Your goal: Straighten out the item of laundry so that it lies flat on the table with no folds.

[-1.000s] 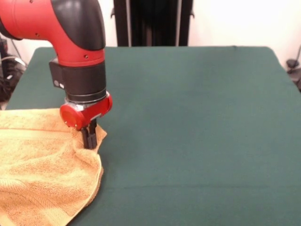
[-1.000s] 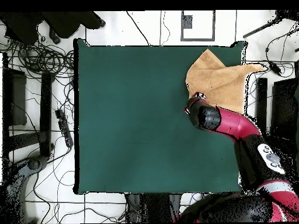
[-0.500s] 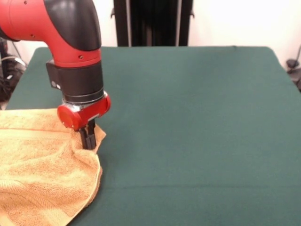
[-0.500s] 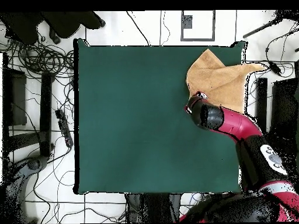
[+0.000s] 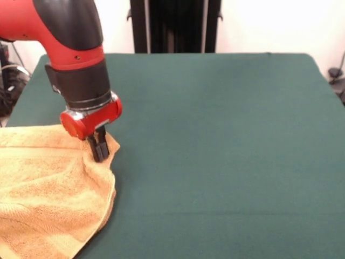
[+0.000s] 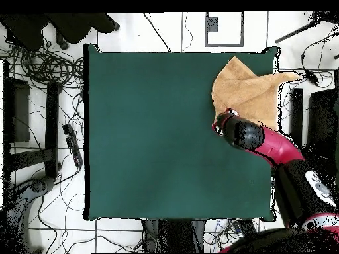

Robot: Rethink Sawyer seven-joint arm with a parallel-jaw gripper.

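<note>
As the red and black arm has drawn the pinched corner a little toward the table's edge, the golden-orange terry towel is still rumpled, partly overhanging the dark green cloth-covered table. The jaws look closed on that raised corner, though the cloth hides the tips.

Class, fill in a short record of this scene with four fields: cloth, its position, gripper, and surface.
cloth: golden-orange terry towel, bunched, with folds
position: at one corner region of the table, partly hanging past the table edge in the overhead view
gripper: black gripper on the red and black arm, fingers shut on the towel's corner
surface: dark green cloth-covered table
</note>
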